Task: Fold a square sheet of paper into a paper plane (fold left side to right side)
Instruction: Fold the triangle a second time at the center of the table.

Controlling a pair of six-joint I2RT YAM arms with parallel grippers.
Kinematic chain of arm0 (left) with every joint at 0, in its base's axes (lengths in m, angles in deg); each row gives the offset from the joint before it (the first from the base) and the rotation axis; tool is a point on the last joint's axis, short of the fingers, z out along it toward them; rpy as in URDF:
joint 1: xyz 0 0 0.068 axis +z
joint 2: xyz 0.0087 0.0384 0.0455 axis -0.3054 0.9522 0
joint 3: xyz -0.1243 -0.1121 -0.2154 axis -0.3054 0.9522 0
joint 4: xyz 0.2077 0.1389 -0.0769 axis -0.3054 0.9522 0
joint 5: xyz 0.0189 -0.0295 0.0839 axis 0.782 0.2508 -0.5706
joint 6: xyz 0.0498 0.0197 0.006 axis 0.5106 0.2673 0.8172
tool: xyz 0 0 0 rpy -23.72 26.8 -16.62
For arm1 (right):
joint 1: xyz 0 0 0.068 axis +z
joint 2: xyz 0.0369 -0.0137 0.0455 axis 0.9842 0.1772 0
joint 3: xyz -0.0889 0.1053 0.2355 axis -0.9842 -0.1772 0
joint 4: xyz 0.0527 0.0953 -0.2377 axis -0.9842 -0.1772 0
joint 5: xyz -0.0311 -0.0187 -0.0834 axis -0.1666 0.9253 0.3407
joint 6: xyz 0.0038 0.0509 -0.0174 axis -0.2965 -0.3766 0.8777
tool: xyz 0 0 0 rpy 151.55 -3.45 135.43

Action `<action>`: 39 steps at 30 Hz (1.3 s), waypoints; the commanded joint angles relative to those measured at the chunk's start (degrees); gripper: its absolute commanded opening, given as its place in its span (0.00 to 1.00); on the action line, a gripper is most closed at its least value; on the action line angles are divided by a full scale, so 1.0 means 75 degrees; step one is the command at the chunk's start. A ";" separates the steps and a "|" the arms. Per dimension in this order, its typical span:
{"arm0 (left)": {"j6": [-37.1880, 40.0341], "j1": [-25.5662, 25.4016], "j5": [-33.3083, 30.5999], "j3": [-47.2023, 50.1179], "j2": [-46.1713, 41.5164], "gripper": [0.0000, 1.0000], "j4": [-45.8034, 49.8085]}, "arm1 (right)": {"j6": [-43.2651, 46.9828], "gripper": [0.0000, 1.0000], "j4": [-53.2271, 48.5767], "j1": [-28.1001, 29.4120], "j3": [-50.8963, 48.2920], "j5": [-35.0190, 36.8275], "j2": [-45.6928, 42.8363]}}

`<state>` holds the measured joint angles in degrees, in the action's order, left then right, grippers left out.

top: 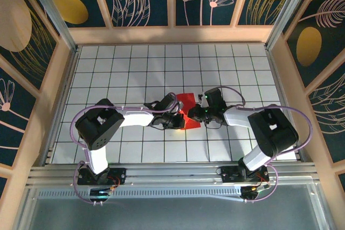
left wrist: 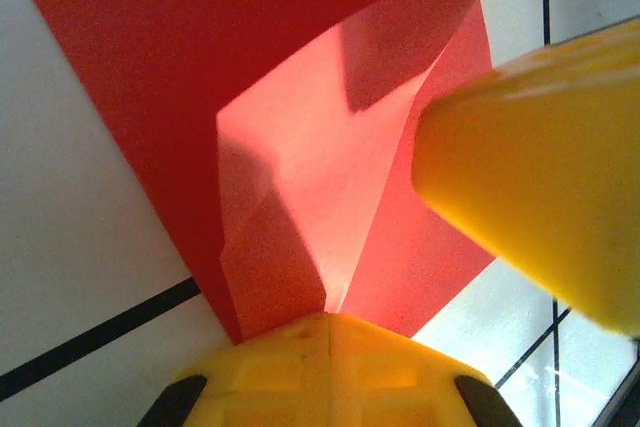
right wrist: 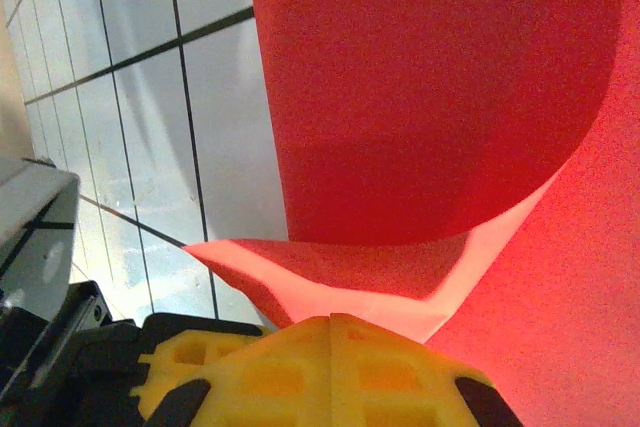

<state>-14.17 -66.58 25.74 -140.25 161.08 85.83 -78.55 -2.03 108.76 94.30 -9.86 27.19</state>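
Left wrist: thin red paper (left wrist: 150,67) creased, buckled.

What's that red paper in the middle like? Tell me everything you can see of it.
The red paper is thin, plain, bright red and unmarked. It is not flat: it sits in the middle of the table, creased and bent, with one flap curling over and lifted folds glowing paler where light passes through. The left tool pinches its left side where creases meet; the right tool pinches the lifted flap.
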 commanded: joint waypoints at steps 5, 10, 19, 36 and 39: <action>0.0114 -0.0045 -0.0367 0.0113 0.0235 0.00 0.0622 | 0.0050 0.00 0.0440 0.0157 -0.0115 0.0313 0.0456; 0.0102 -0.0048 -0.0406 0.0115 0.0224 0.00 0.0762 | 0.0166 0.00 0.0353 0.0157 -0.0125 0.0613 0.0645; 0.0039 -0.0045 -0.0358 0.0222 0.0188 0.00 0.0751 | 0.0461 0.00 0.0125 -0.0155 -0.0033 0.0741 0.0747; 0.0019 -0.0045 -0.0343 0.0306 0.0144 0.00 0.0692 | 0.1123 0.00 -0.0243 -0.1549 0.0258 0.0590 0.0951; 0.0014 -0.0045 -0.0343 0.0310 0.0105 0.00 0.0669 | 0.1295 0.00 -0.0381 -0.1773 0.0438 0.0577 0.0995</action>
<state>-14.19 -66.71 24.45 -140.18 161.08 85.18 -71.80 -1.84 98.23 96.03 -10.95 32.85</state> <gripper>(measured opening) 0.054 0.052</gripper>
